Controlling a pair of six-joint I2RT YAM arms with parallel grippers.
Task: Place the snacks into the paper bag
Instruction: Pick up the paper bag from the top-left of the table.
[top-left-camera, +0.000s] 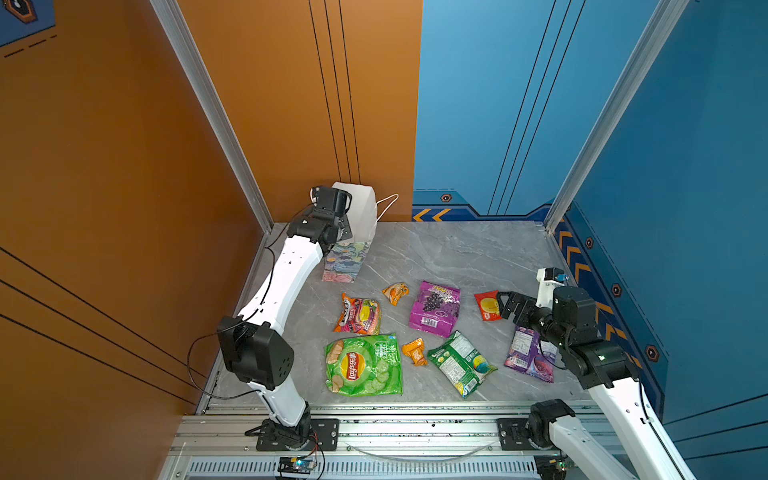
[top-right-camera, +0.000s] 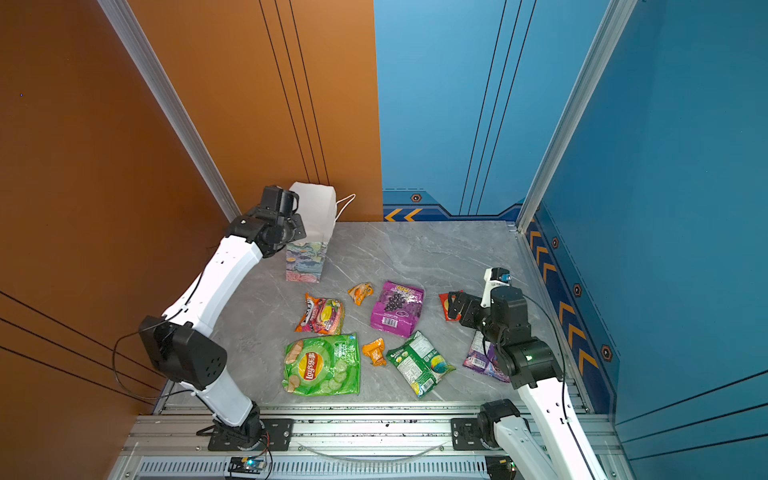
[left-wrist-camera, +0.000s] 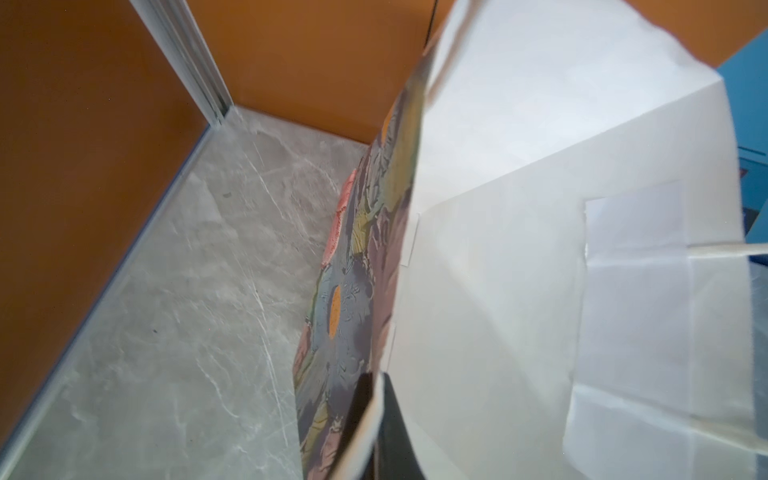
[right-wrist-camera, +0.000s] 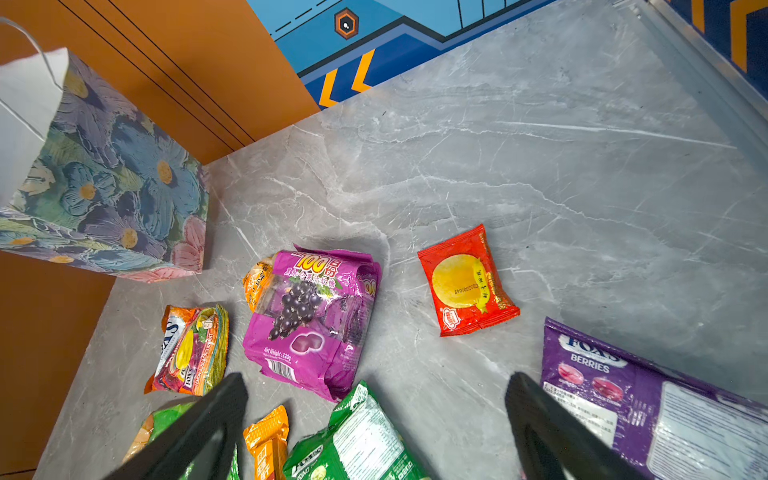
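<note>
Left gripper (left-wrist-camera: 377, 399): pressed together on the near wall of the paper bag (top-left-camera: 347, 262), one finger inside, one on the floral outside.
Left arm: stretched far across to the back corner, wrist bent down at the bag's mouth.
Right gripper (right-wrist-camera: 378, 380): spread wide, holding nothing, hanging above the worktop near the red packet (right-wrist-camera: 465, 282).
Right arm: wrist held over the purple packet (top-left-camera: 525, 353).
Snacks: all eight lie flat outside the upright bag, with the green Lay's bag (top-left-camera: 363, 365) nearest the front rail.
Worktop (top-left-camera: 457, 257): grey, marble-look.
Room: orange walls on the left arm's side, blue on the right's.
</note>
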